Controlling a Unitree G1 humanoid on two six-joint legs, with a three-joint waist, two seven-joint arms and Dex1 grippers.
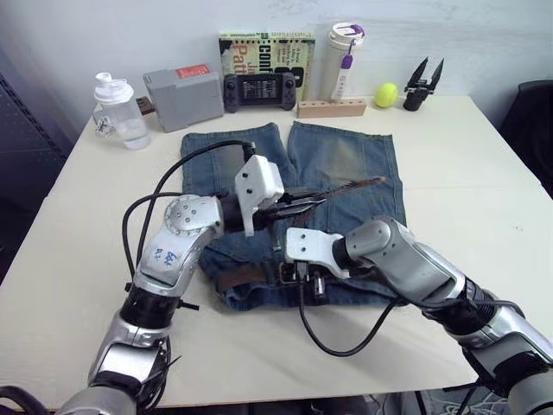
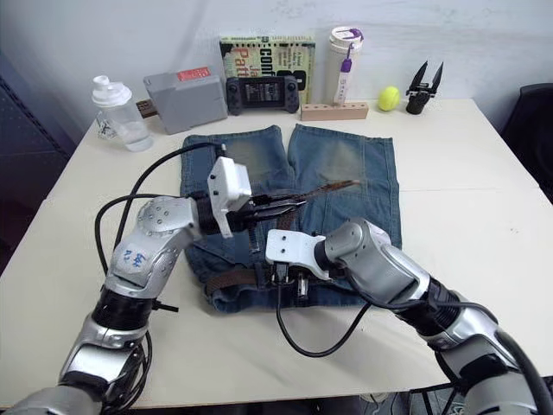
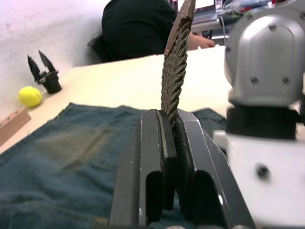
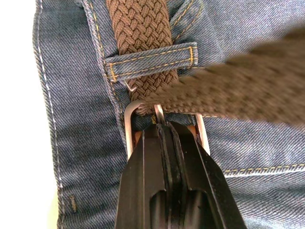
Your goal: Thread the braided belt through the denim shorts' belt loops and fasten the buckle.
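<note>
The denim shorts (image 1: 294,199) lie flat on the tabletop (image 1: 484,216), with the waist near the robot and the legs pointing away. The braided belt (image 4: 138,33) already runs along the waist and passes under one of the belt loops (image 4: 152,59). This looks like the last part of the job: closing the belt.

The left gripper (image 1: 298,205) has its jaws pressed shut on the loose end of the belt. It lifts that end up and away over the shorts, likely to keep the strap tight and out of the way.

The right gripper (image 4: 164,131) sits low at the waist, right on the buckle (image 4: 131,124). Its jaws look closed, pinching the small metal prong. I think it holds the prong so it can go into the weave of the belt. The strap crosses over the silver frame just above the jaws.

The tabletop is pale and smooth. At its far edge, by a white wall, stand a clear bottle (image 1: 117,111), a grey box (image 1: 183,97), a game controller (image 1: 259,89), a book (image 1: 266,52), a white cup (image 1: 345,49), a wooden block (image 1: 331,108), a yellow ball (image 1: 385,94) and a spare black gripper (image 1: 423,85). A person in a dark top (image 3: 138,26) sits beyond the table.
</note>
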